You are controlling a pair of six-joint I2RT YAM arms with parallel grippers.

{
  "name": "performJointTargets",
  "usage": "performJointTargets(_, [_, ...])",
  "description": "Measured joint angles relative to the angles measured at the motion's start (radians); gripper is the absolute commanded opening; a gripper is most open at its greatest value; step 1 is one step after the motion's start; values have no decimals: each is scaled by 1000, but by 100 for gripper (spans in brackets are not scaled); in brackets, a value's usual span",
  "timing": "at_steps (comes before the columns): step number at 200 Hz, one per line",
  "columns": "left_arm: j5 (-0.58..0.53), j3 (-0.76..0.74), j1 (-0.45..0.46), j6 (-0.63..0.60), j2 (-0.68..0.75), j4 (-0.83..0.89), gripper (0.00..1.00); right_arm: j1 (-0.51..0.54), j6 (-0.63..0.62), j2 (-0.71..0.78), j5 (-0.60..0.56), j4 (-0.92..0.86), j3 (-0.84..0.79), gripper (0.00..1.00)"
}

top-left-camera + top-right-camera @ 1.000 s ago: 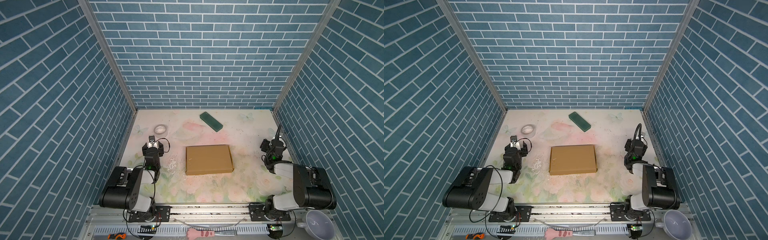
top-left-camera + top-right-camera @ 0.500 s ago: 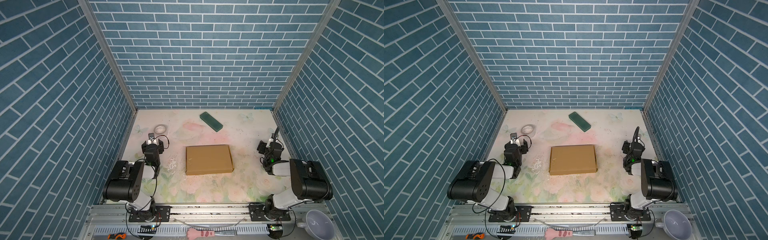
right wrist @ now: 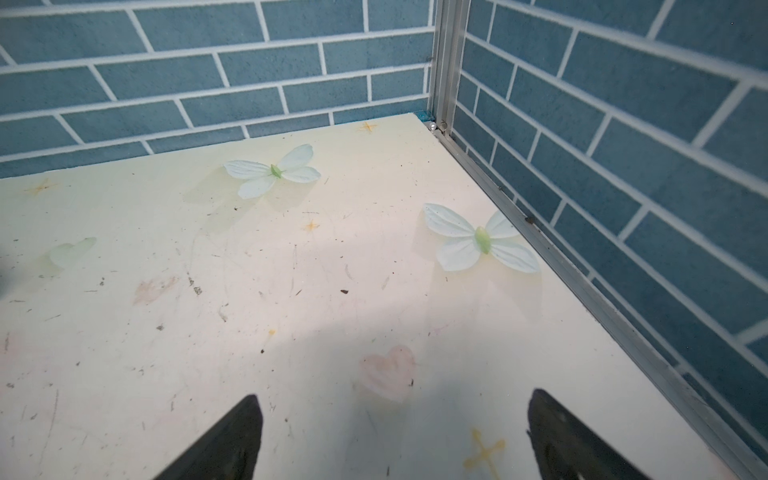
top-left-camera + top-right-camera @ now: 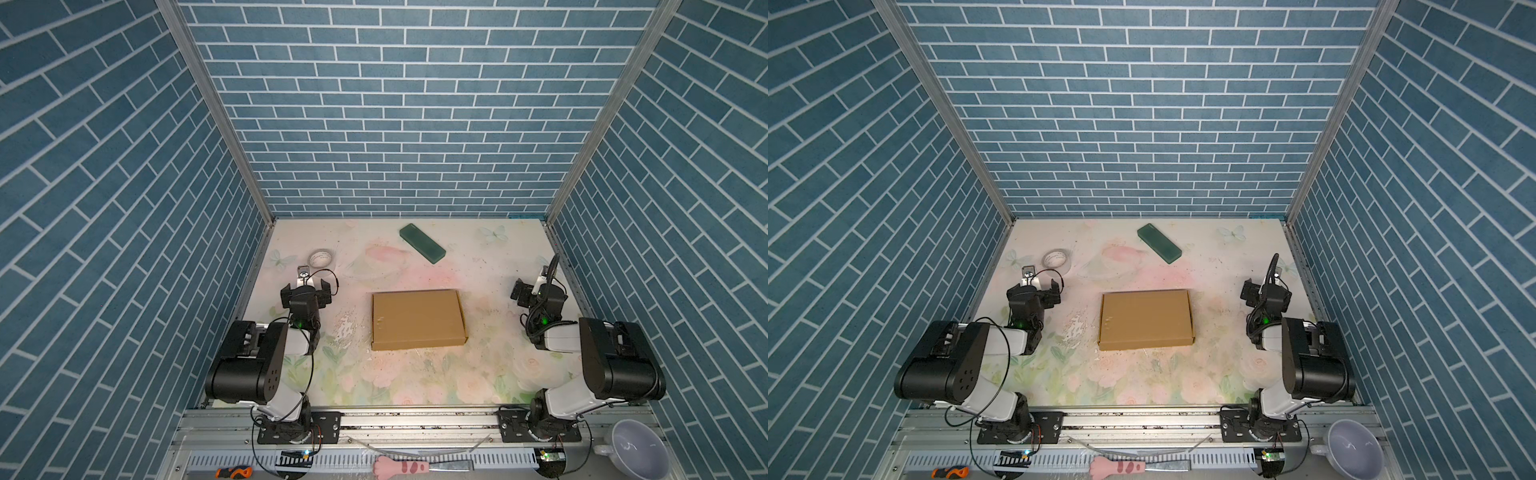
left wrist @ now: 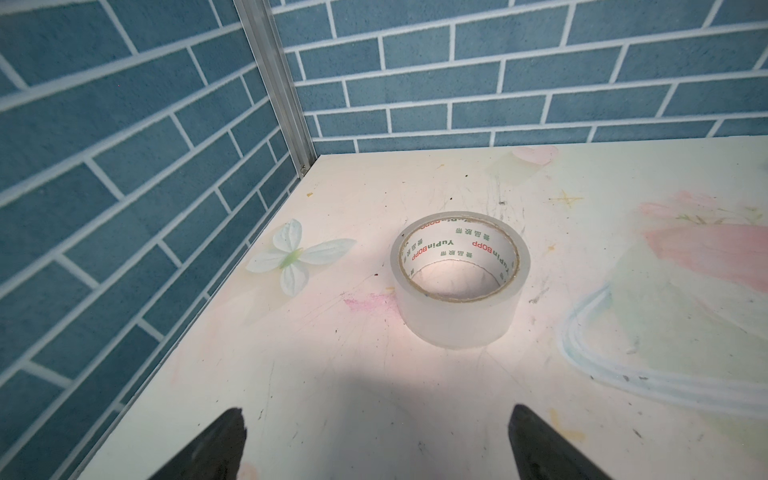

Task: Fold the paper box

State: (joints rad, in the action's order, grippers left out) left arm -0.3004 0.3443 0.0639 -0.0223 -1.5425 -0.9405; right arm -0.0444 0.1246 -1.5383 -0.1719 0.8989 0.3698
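Observation:
The paper box (image 4: 417,318) (image 4: 1146,318) is a shallow brown cardboard mailer, folded shut and lying flat in the middle of the table in both top views. My left gripper (image 4: 306,287) (image 4: 1036,291) rests low to the box's left, well apart from it, and points toward the back wall. It is open, and the left wrist view shows only bare table between the left gripper (image 5: 376,411) fingers. My right gripper (image 4: 538,291) (image 4: 1266,293) sits to the box's right near the side wall. The right gripper (image 3: 395,397) is open and empty too.
A clear tape roll (image 4: 321,259) (image 5: 459,278) stands just beyond the left gripper. A dark green block (image 4: 422,243) lies near the back wall. Brick-patterned walls close in three sides. Off the table's front are a bowl (image 4: 636,449), a screwdriver (image 4: 232,472) and a pink paw tool (image 4: 399,467).
Both grippers' jaws have spread wider. Both arms have shifted their elbows a little forward and inward while the grippers stay roughly in place. The box has not moved.

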Motion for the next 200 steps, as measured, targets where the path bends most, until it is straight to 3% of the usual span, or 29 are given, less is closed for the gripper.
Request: performJointTargets(200, [15,0,0,-1,0,2,100,1,0,0,0,0,0,99])
